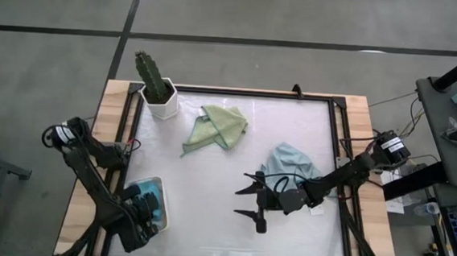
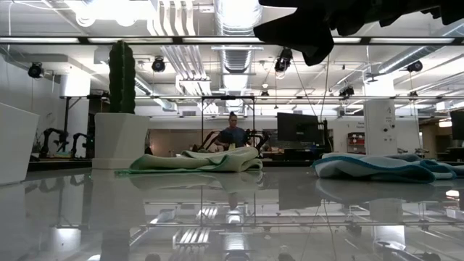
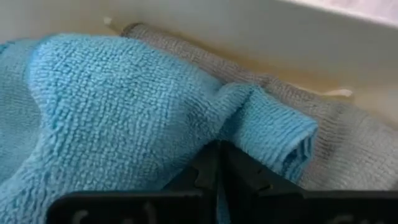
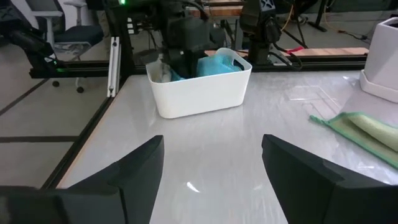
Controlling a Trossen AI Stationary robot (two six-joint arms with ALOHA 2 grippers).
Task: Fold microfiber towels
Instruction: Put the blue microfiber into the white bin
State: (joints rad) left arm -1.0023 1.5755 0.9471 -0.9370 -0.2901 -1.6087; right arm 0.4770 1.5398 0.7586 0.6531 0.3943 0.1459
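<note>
We see the left gripper [image 1: 143,219] down inside the white tray [image 1: 163,196] at the near-left corner of the bench [image 1: 208,191]. Its fingers [image 3: 214,180] are closed tight together, pinching a fold of the blue towel [image 3: 124,118]; the left wrist view shows that blue cloth bunched over a grey towel [image 3: 348,137] against the tray's inner wall. This blue one is not the pale blue towel out on the bench.

The right gripper [image 1: 249,203] hangs above bare bench near the middle – fingers [image 4: 311,180] spread wide, nothing between them. In its wrist view the tray [image 4: 199,93] sits ahead with blue cloth showing over the rim and the left arm reaching in.

Sage green towel [image 1: 216,127] lies crumpled toward the far side of the bench, just beside the potted cactus [image 1: 157,87] – not touching it. A pale blue towel [image 1: 291,161] lies rumpled right of centre, partly under the right arm. In the low view it [image 2: 377,167] shows a darker teal edge; green towel [image 2: 196,161] lies flat-ish left of it, well apart.
</note>
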